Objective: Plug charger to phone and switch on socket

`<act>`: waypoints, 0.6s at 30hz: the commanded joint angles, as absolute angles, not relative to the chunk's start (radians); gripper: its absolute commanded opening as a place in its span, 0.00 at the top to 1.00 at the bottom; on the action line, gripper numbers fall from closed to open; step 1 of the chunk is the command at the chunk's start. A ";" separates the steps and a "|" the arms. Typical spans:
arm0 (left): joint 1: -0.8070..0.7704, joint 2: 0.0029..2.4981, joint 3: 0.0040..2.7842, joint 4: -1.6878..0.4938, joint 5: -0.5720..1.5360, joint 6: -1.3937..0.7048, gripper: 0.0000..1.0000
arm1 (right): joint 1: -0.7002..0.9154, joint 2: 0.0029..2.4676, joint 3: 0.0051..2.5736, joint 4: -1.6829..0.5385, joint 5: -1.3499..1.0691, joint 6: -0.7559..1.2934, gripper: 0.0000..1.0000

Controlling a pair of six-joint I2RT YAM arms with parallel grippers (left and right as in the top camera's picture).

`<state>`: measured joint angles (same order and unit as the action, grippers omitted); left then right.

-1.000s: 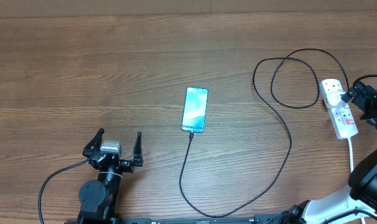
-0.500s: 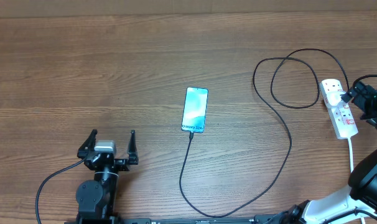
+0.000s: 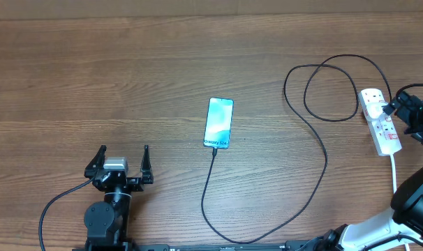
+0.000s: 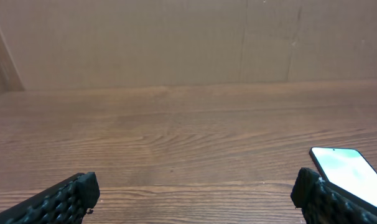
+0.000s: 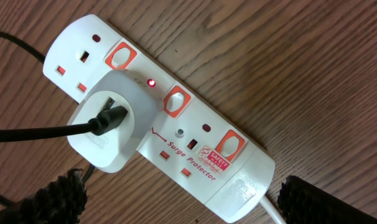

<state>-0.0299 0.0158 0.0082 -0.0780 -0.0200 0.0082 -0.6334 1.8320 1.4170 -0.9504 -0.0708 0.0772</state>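
The phone (image 3: 219,123) lies screen up mid-table, and its corner shows in the left wrist view (image 4: 350,171). The thin black charger cable (image 3: 316,181) meets the phone's bottom edge, loops toward the front and runs right to the white socket strip (image 3: 380,122). In the right wrist view a white adapter (image 5: 107,130) with the black cable sits in the socket (image 5: 195,143), and a small red light (image 5: 151,82) glows. My right gripper (image 3: 403,111) is open and hovers over the strip, near the plugged-in adapter. My left gripper (image 3: 121,159) is open and empty, front left of the phone.
The strip's thick white cord (image 3: 394,171) runs toward the front right edge. The cable makes a double loop (image 3: 330,90) left of the strip. A brown wall (image 4: 176,37) stands behind the table.
My left gripper has shifted slightly to the left, away from the phone, staying open. The right arm, phone and cable have not moved.
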 commanded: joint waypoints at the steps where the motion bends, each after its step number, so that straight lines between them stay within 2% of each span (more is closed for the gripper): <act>1: -0.021 0.004 0.005 -0.076 -0.026 0.030 0.00 | -0.636 1.826 1.413 -0.944 -0.068 0.073 0.00; 11: -0.021 0.004 0.005 -0.076 -0.026 0.030 0.00 | -0.637 1.794 1.413 -0.945 -0.068 0.073 0.00; 18: -0.020 0.004 0.005 -0.076 -0.026 0.030 0.00 | -0.637 1.633 1.413 -0.945 -0.068 0.073 0.00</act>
